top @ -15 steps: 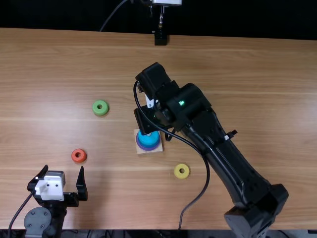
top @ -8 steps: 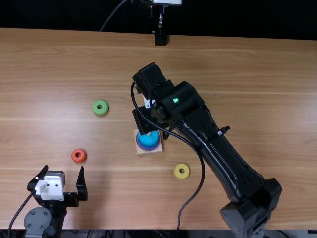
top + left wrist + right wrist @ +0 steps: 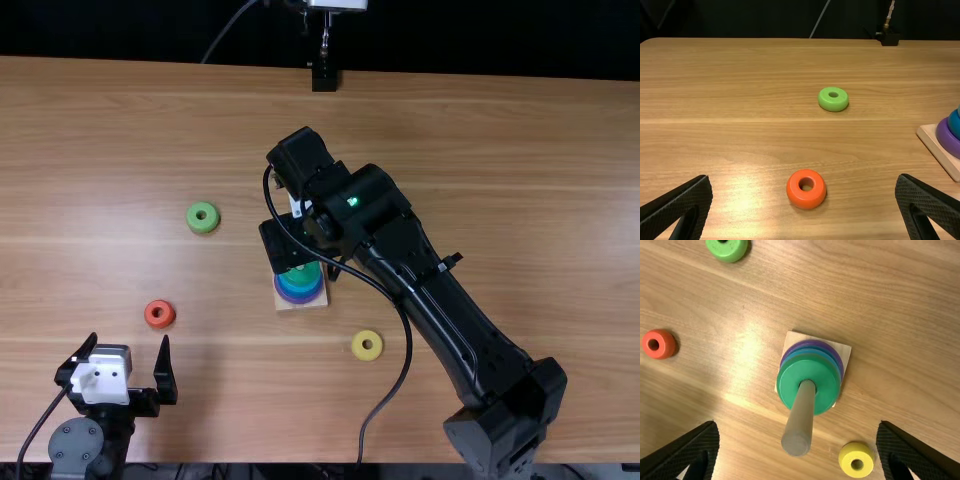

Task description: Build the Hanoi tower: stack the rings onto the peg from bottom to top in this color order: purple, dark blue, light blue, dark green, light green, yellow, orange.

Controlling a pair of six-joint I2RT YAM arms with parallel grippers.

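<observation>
Where the peg (image 3: 801,425) stands: on a square wooden base (image 3: 319,303), upon the worktop (image 3: 520,150)
Stack on it: purple ring (image 3: 946,140) lowest, blue layer (image 3: 954,125) above, dark green ring (image 3: 807,371) uppermost
Right gripper (image 3: 289,243): fingers spread apart, empty, at the stack
Left gripper (image 3: 129,339): empty too, fingers wide apart, near the worktop's near edge
Orange ring (image 3: 806,189): flat, just beyond the left gripper
Light green ring (image 3: 203,217): flat, farther out, left of the stack
Yellow ring (image 3: 367,345): flat, right of the base and nearer
</observation>
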